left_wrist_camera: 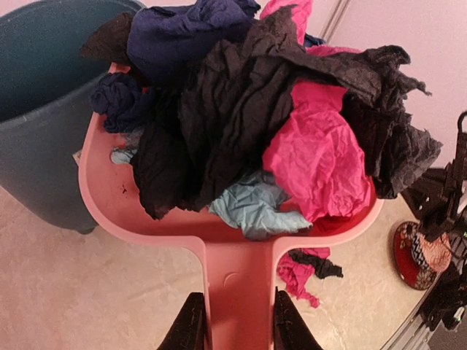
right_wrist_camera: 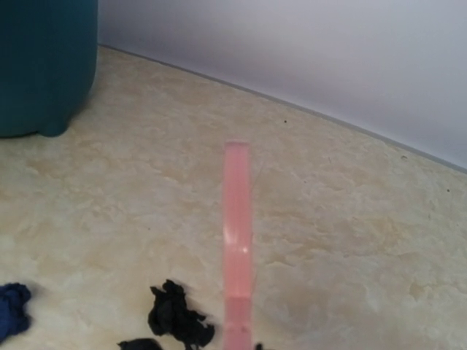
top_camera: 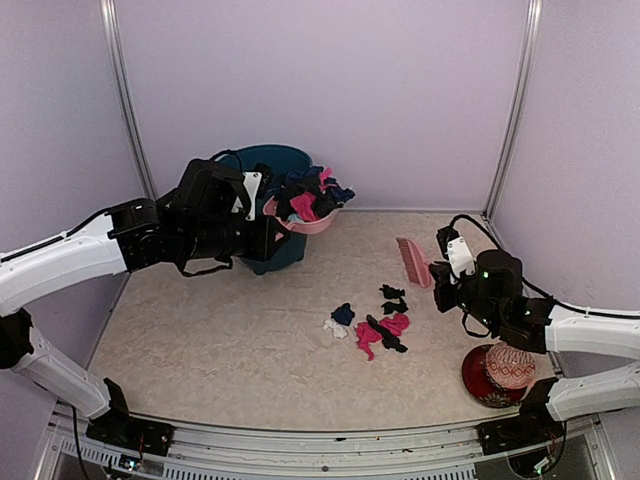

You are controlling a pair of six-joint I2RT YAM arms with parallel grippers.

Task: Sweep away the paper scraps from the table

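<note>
**Full dustpan hanging beside the bucket, more scraps lying on the table**

The left gripper point(left_wrist_camera: 237, 324) is clamping the handle of the pink dustpan point(left_wrist_camera: 109, 182), with one finger pressing on each side. It is holding the pan in the air just beside the rim of the teal bucket point(top_camera: 262, 160). A crumpled heap of paper scraps point(left_wrist_camera: 314, 168) in black, navy, magenta and light blue is filling the pan. More of them are lying in a loose cluster on the table point(top_camera: 200, 340), well out from the bucket toward the red ball point(top_camera: 503, 372). The right gripper point(top_camera: 447, 268) is closing tight on the pink brush point(top_camera: 412, 262). It is holding the brush on the far side of that cluster from the bucket, well apart from the dustpan.
</note>
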